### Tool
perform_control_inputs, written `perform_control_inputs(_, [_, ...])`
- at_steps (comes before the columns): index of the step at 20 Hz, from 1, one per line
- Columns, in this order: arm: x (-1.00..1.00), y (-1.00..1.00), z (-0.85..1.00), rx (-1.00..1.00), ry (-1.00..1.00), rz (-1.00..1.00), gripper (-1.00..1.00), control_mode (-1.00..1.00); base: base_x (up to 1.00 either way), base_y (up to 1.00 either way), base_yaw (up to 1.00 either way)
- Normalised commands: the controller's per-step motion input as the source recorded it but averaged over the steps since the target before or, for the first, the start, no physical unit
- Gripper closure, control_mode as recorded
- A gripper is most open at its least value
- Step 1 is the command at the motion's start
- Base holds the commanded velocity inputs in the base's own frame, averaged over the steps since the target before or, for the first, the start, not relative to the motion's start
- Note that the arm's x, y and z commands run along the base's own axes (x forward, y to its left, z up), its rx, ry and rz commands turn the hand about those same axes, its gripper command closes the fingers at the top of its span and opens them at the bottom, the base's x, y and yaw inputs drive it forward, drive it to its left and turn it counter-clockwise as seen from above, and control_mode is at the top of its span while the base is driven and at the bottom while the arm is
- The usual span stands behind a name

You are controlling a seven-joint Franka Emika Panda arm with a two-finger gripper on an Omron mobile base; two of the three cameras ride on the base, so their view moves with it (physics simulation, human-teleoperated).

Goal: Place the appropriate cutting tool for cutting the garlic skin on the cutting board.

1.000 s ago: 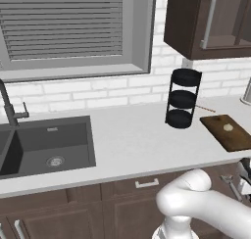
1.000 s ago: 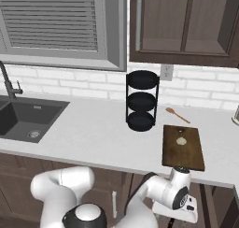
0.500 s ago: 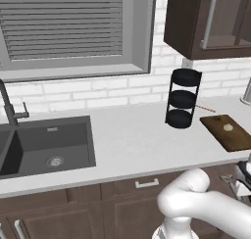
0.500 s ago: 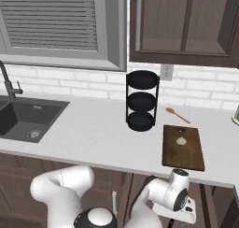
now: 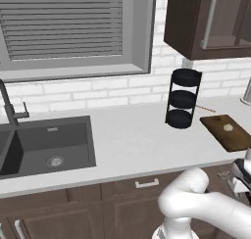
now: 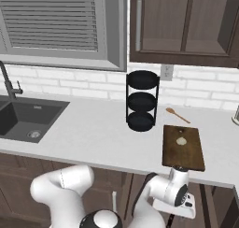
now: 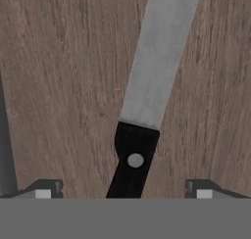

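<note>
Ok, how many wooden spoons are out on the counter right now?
1. The wooden spoon lies by the brick wall, behind the cutting board, right of the black rack. More could be hidden.

Pale garlic (image 6: 181, 141) lies on dark cutting board (image 6: 183, 153); seemingly near its centre.

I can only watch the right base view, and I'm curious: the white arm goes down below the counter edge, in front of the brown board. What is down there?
Observer: The hand view shows a knife with a grey blade and a black handle, lying on a wood-grain surface.
Visitor: Is it grabbed?
Observer: No. The pincer is open, and its fingertips stand on either side of the handle, clear of it.
Visitor: Which end is closer to the hand?
Observer: The handle. The blade points away from the hand.
</note>
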Motion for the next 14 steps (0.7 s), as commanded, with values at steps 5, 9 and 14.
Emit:
perform_control_inputs(5, [-0.21, 0.00, -0.53, 0.00, 0.00, -0.03, 1.00, -1.00, 0.00, 0.00, 0.00])
perform_control_inputs(9, [-0.18, -0.01, -0.57, 0.01, -0.05, -0.04, 1.00, -1.00, 0.00, 0.00, 0.00])
perform_control_inputs(14, [-0.29, -0.01, -0.61, 0.03, -0.12, -0.06, 1.00, -1.00, 0.00, 0.00, 0.00])
